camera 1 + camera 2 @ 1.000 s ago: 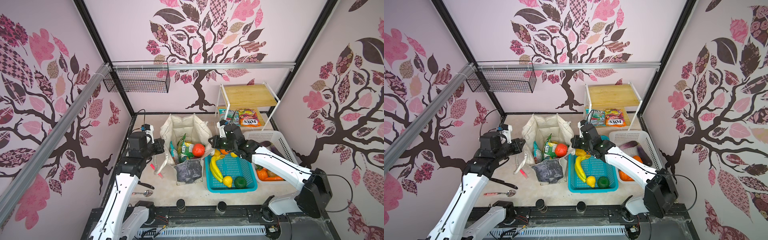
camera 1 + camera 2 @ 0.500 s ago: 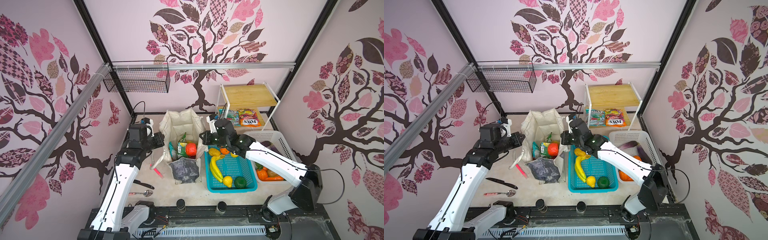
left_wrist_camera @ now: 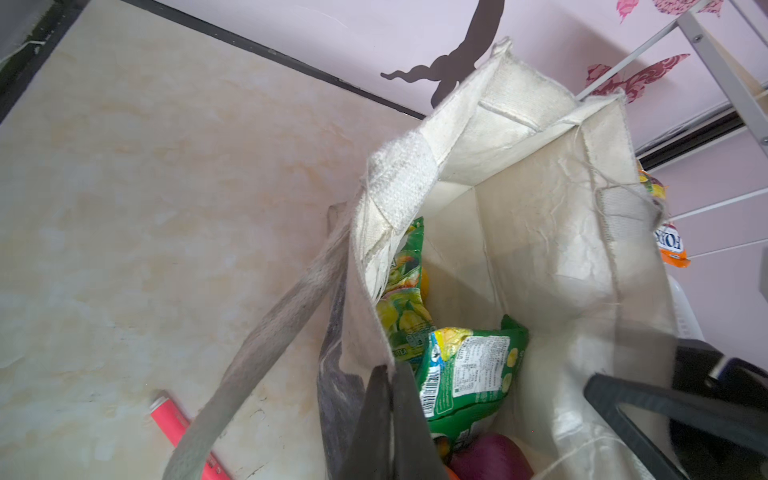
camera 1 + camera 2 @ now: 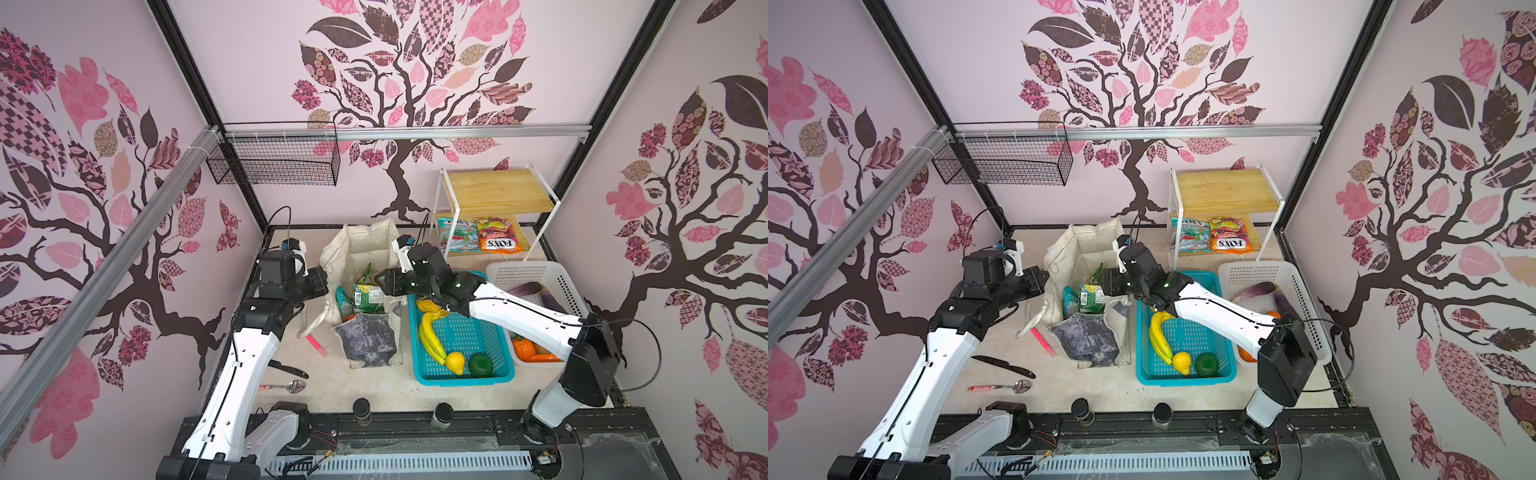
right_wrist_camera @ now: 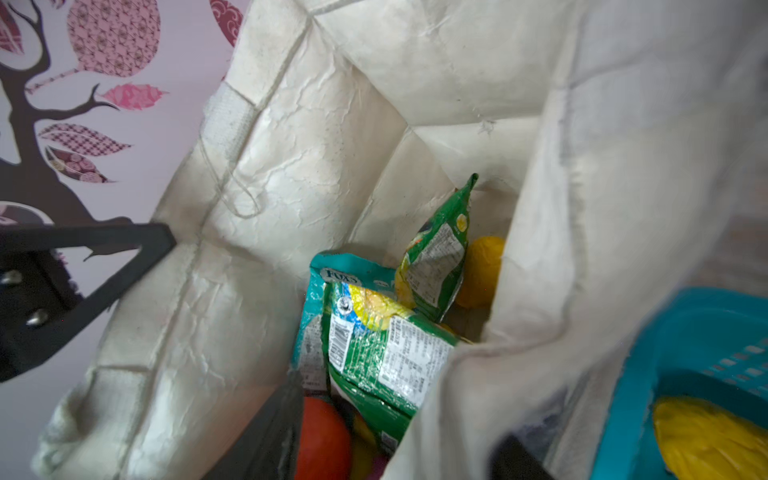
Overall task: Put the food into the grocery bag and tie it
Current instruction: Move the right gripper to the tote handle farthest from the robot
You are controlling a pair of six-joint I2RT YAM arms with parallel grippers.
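The cream grocery bag stands open in the middle in both top views, its other point being. My left gripper is shut on the bag's left rim and holds it apart. My right gripper hangs open just inside the bag's right edge, and it shows in a top view too. A red tomato lies loose below its jaws. Green snack packets, a teal packet, a yellow fruit and a purple onion lie in the bag.
Right of the bag, a teal basket holds bananas, a lemon and a green fruit. Beyond it is a white basket. A shelf rack has packets. A knife, a spoon and a pink stick lie on the left.
My right gripper moved left over the bag and opened. My left gripper kept its hold on the rim.
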